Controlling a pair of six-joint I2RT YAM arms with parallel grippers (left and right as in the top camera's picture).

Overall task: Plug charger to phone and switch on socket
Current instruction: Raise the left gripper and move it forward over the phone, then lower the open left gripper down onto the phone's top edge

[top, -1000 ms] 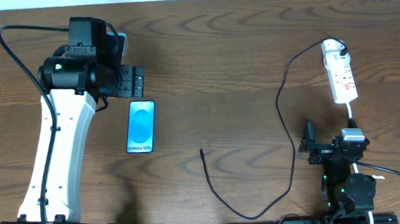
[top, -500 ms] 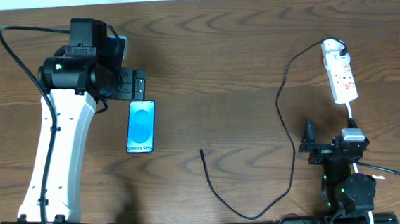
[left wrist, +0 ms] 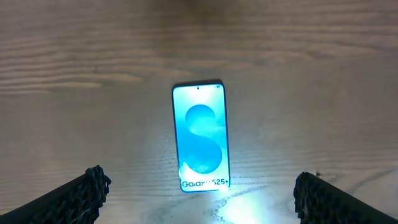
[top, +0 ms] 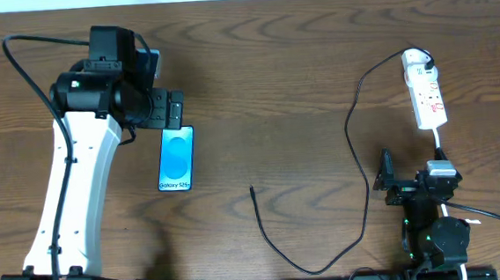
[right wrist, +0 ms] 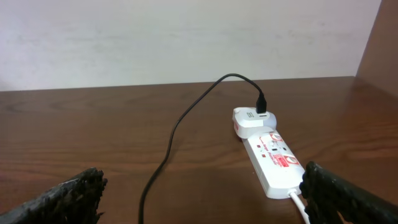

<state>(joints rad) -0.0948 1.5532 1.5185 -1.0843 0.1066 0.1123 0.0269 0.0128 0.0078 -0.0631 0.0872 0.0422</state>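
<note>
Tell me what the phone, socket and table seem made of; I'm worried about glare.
The phone: glossy glass-like face, brightly lit. The socket: smooth white body, likely moulded plastic. The table: brown wood or laminate, visible grain, low sheen; cannot tell which.

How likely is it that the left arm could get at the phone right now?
Probably yes. The left gripper hangs open just past the top end of the phone. The phone lies flat on the table with nothing against it, and the charger has its loose tip well apart.
</note>
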